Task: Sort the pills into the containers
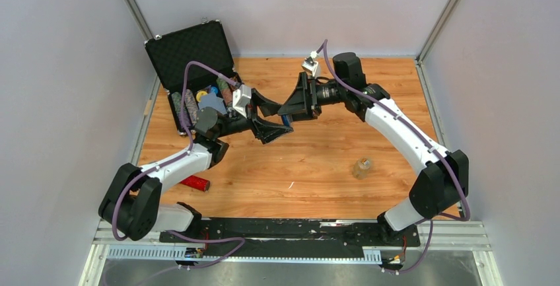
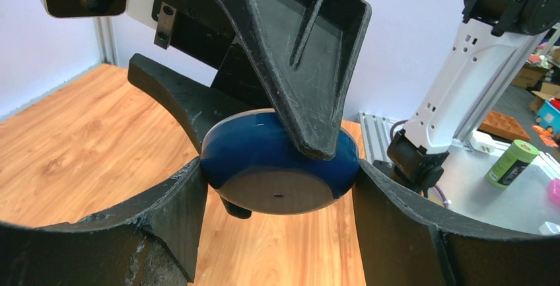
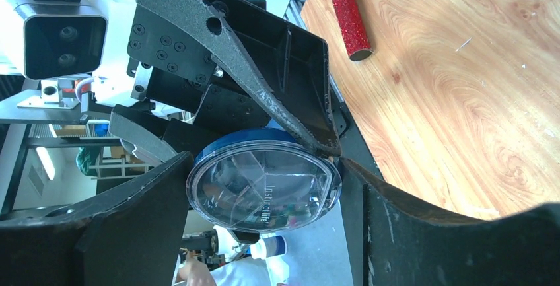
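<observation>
The container [image 2: 264, 160] is a round blue dish with a clear lid [image 3: 264, 187] that shows dividers beneath. It hangs in the air above the middle of the table [image 1: 317, 160], held between both arms. My left gripper [image 2: 279, 187] is shut on its sides, fingers [image 2: 178, 207] pressed against the blue wall. My right gripper [image 3: 264, 180] comes from the opposite side and is shut on it too, crosswise to the left one; one of its fingers [image 2: 310, 68] lies over the dish. From above, the container [image 1: 286, 120] is mostly hidden by the fingers. The pills are out of view.
An open black case [image 1: 191, 48] with coloured chips stands at the back left. A red glittery tube [image 1: 196, 183] lies by the left arm. A small clear bottle [image 1: 362, 167] stands right of centre. White walls enclose the table.
</observation>
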Action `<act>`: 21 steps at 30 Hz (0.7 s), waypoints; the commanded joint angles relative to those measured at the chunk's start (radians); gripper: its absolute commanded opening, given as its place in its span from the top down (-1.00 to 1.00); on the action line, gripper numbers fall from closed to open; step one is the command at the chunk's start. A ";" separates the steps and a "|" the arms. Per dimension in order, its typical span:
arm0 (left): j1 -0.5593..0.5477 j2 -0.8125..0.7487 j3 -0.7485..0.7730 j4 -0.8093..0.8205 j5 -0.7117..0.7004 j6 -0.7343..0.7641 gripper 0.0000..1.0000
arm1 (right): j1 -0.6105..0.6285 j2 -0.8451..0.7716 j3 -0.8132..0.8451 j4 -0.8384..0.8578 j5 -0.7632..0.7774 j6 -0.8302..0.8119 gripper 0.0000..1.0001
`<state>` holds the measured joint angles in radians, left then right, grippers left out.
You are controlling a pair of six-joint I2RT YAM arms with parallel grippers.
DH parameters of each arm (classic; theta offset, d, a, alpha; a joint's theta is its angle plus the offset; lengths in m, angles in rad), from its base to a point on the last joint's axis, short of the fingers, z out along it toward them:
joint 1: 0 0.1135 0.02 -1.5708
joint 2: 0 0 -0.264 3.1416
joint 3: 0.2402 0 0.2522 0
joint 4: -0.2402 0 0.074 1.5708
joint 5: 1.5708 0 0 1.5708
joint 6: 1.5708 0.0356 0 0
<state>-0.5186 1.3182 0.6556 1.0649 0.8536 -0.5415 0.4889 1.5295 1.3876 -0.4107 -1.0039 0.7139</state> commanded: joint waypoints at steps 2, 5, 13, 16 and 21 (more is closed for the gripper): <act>0.009 -0.002 0.015 0.084 -0.042 -0.011 1.00 | 0.004 -0.054 0.023 0.083 -0.056 0.055 0.06; 0.026 0.003 -0.023 0.161 -0.068 -0.068 1.00 | 0.004 -0.060 0.037 0.102 -0.102 0.088 0.11; 0.052 0.032 -0.071 0.338 -0.099 -0.167 1.00 | -0.005 -0.087 0.020 0.192 -0.166 0.168 0.17; 0.054 0.026 -0.083 0.358 -0.113 -0.166 1.00 | -0.011 -0.097 0.008 0.233 -0.178 0.202 0.20; 0.055 0.010 -0.097 0.378 -0.129 -0.171 1.00 | -0.018 -0.115 -0.019 0.320 -0.192 0.269 0.24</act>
<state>-0.5018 1.3411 0.5919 1.3911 0.7788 -0.7139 0.4965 1.5112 1.3720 -0.2180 -1.0660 0.8890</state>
